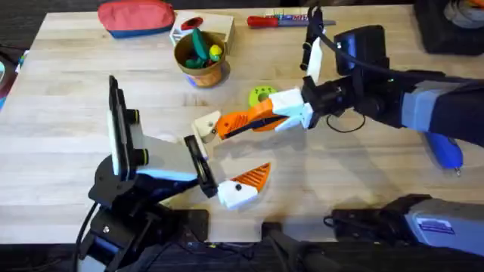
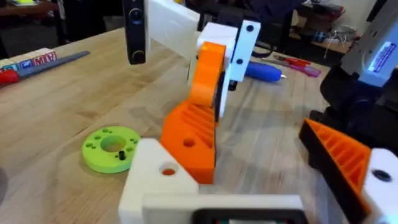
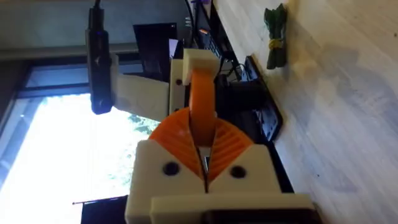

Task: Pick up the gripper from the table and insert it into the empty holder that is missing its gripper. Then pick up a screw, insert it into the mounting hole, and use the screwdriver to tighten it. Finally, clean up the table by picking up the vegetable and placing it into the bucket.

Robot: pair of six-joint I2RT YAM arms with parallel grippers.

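Observation:
My right gripper [image 1: 281,113] is shut on the orange ribbed gripper [image 1: 240,121] and holds its tip against the white holder [image 1: 206,127], the bare far finger of my left gripper [image 1: 227,159]. The left gripper is open; its near finger carries an orange pad [image 1: 255,177]. In the left wrist view the orange gripper [image 2: 189,140] rests against the holder [image 2: 155,180]. The right wrist view has the gripper [image 3: 202,118] clamped between my pads, with the dark green vegetable [image 3: 275,34] on the table beyond. The copper bucket [image 1: 200,57] stands at the back. The blue screwdriver [image 1: 446,151] lies at the right.
A green-yellow ring disc [image 1: 261,96] lies just behind the right gripper, with a small dark screw-like pin [image 2: 122,154] on it. At the back edge are a red pouch [image 1: 136,17], a white box [image 1: 215,26] and a red-handled file [image 1: 265,21].

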